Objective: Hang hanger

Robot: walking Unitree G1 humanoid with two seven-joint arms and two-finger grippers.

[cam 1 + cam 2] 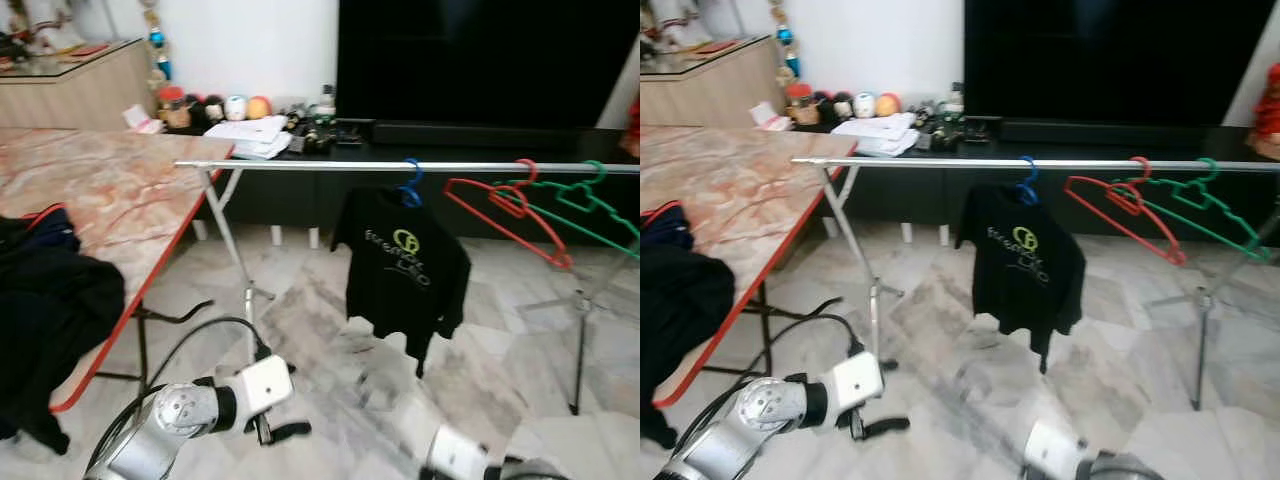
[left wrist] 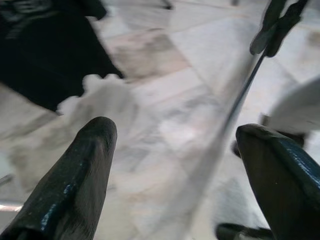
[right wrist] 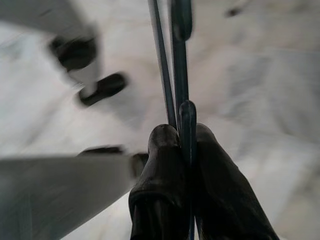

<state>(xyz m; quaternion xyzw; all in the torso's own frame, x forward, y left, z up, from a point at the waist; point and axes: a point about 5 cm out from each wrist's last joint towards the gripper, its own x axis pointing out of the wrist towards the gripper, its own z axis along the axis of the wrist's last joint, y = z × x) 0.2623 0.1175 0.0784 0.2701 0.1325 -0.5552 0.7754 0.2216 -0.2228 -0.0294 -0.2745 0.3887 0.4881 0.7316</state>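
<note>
While left fingers (image 2: 80, 170) gape empty, right fingers (image 3: 165, 165) pinch what looks like a hanger (image 3: 182, 65).

A silver rail (image 1: 400, 166) carries a blue hanger (image 1: 410, 188) with a black shirt (image 1: 402, 262), then a red hanger (image 1: 505, 210) and a green one (image 1: 575, 205), all well beyond the fingers. The marble table (image 1: 110, 195) bears dark clothing (image 1: 45, 300) (bunched up).
</note>
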